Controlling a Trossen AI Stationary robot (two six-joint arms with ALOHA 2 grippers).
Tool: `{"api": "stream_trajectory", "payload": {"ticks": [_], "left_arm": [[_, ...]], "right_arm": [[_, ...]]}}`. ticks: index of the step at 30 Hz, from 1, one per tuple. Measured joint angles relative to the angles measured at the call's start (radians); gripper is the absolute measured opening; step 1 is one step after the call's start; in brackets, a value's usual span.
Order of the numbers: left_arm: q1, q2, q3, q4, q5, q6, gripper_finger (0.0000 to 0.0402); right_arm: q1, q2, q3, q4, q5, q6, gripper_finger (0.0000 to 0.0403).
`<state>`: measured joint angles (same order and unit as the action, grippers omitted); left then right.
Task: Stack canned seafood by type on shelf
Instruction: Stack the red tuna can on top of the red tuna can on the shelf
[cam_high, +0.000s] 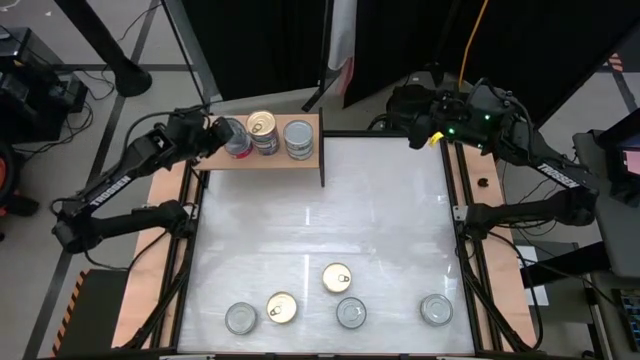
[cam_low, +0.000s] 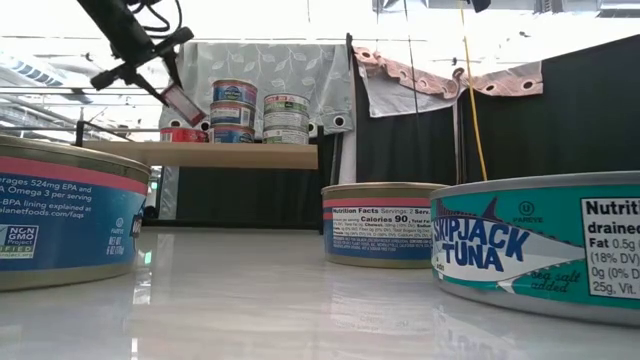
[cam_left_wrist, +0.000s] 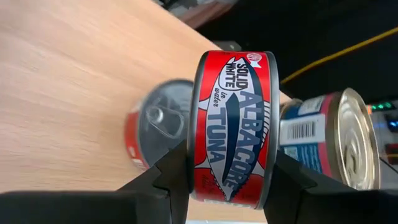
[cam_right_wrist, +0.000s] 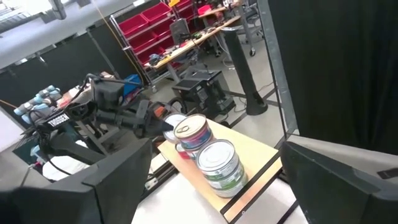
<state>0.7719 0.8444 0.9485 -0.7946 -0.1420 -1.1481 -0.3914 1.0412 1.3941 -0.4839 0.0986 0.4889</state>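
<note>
1. Gripping a red albacore tuna can (cam_left_wrist: 233, 127) on edge, tilted, above the left end of the shelf (cam_high: 268, 163): left gripper (cam_high: 222, 135), jaws clamped on the can's 2 flat faces.
2. Lying flat on the shelf board directly beneath the held can: a second red can (cam_left_wrist: 152, 130), pull-tab lid up.
3. Standing on the shelf to the right: a blue-labelled stack with a gold lid (cam_high: 263, 128), then a green-and-white stack with a silver lid (cam_high: 298, 137).
4. Hovering at the far right corner of the table (cam_high: 380, 220), well apart from every can: right gripper (cam_high: 432, 135), jaws wide apart, holding nothing.
5. Resting on the near part of the table: 5 loose cans, 2 gold-lidded (cam_high: 337, 278) and 3 silver-lidded (cam_high: 436, 309).
</note>
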Motion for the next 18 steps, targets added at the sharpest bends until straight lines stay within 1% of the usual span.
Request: {"api": "stream_trajectory", "payload": {"ticks": [3, 8, 13, 15, 18], "left_arm": [[-0.001, 0.003, -0.020, 0.035, 0.036, -0.016, 0.0155], [0.000, 0.032, -0.023, 0.031, 0.038, -0.023, 0.0160], [0.000, 0.063, -0.023, 0.039, 0.044, 0.045, 0.0166], [0.000, 0.071, -0.023, 0.034, 0.051, 0.055, 0.0182], [0.000, 0.070, -0.023, 0.029, 0.052, 0.055, 0.0220]], "right_arm": [[-0.002, 0.000, 0.000, 0.000, -0.001, 0.000, 0.0348], [-0.002, 0.000, 0.000, 0.000, -0.002, -0.010, 0.0348], [-0.003, 0.000, 0.000, -0.001, -0.002, -0.010, 0.0348], [-0.003, 0.000, 0.000, -0.003, -0.002, -0.006, 0.0348], [-0.003, 0.000, 0.000, -0.011, -0.003, 0.002, 0.0348]]}}
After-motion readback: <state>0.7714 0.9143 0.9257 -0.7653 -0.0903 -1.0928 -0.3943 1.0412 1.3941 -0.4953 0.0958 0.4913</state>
